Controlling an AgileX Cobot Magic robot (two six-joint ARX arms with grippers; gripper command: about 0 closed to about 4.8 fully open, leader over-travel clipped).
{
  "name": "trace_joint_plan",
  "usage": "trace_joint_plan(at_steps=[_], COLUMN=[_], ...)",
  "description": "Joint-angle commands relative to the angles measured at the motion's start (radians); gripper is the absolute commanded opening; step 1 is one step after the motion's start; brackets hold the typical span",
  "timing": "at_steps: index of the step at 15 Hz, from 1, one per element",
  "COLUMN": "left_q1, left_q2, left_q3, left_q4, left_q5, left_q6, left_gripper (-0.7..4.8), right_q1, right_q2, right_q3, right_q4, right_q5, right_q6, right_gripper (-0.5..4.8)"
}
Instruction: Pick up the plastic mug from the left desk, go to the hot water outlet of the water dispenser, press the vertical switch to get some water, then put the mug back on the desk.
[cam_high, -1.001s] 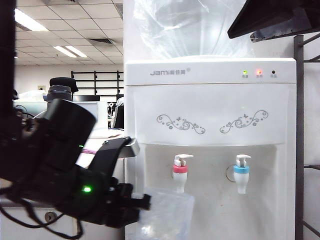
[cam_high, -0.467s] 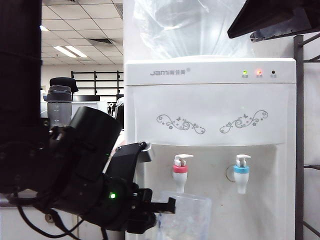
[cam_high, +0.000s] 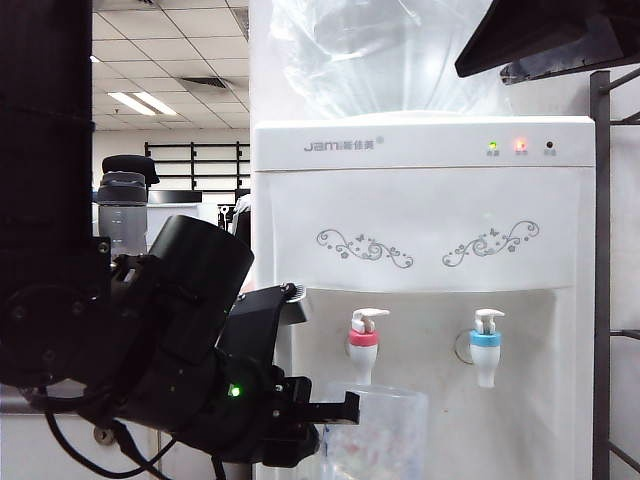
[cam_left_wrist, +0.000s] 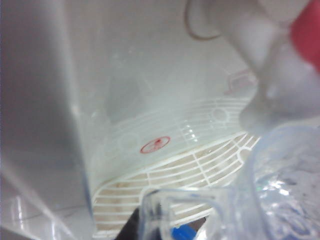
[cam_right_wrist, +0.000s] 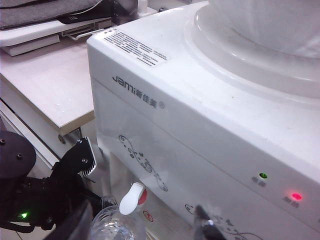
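1. The tall white water dispenser (cam_high: 420, 230) with its grey floral swirls and large clear bottle on top fills most of the exterior view; a green and a red indicator light glow near its upper right corner.
2. The small white hot water outlet (cam_high: 363, 352) with a red collar hangs in the recess on the left, and the matching tap with a blue collar (cam_high: 485, 347) hangs well to its right.
3. The small white hooked vertical switch (cam_high: 368, 318) sits on top of the red-collared tap, with nothing touching it.
4. The black left tool (cam_high: 335, 408) reaches in from the lower left of the exterior view, with its jaws together on the thin loop handle of the clear rippled plastic mug (cam_high: 378, 435).
5. The mug stands upright in the air directly beneath the red-collared tap, its rim just below the white nozzle.
6. In the left wrist view the clear plastic mug (cam_left_wrist: 280, 190) lies close under the blurred nozzle, with the white slotted drip tray (cam_left_wrist: 165, 185) of the dispenser behind and below it.
7. The right tool (cam_right_wrist: 202, 227) shows only as dark finger tips at the edge of the right wrist view, with its jaws wide apart, holding nothing, high above the dispenser's top.
8. From there the pale beige bench (cam_right_wrist: 45, 80) with a grey edge band lies beside the dispenser.
9. A dark grey bottle with a black cap (cam_high: 122, 212) stands behind the left arm in the exterior view.
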Motion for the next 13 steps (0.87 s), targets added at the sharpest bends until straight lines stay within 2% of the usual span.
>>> trace_joint_plan(at_steps=[1, 4, 9, 13], left_q1=[-0.002, -0.024, -0.025, -0.021], left_q2=[-0.002, -0.002, -0.002, -0.001], left_q3=[0.016, 0.005, 0.006, 0.011], left_q4=[-0.006, 0.108, 0.062, 0.082], left_q5=[-0.009, -0.040, -0.066, -0.119], left_q6=[-0.023, 0.002, -0.005, -0.006], left_gripper=[-0.05, -0.05, -0.05, -0.05], right_q1=[0.000, 0.000, 0.000, 0.000], right_q2=[-0.001, -0.001, -0.001, -0.001], right_q3=[0.007, 0.007, 0.007, 0.007], right_q4=[0.014, 0.014, 0.014, 0.014], right_q5=[-0.001, -0.001, -0.001, 0.000], right_q6=[-0.003, -0.003, -0.003, -0.003], right_gripper=[2.65, 2.65, 2.65, 2.65])
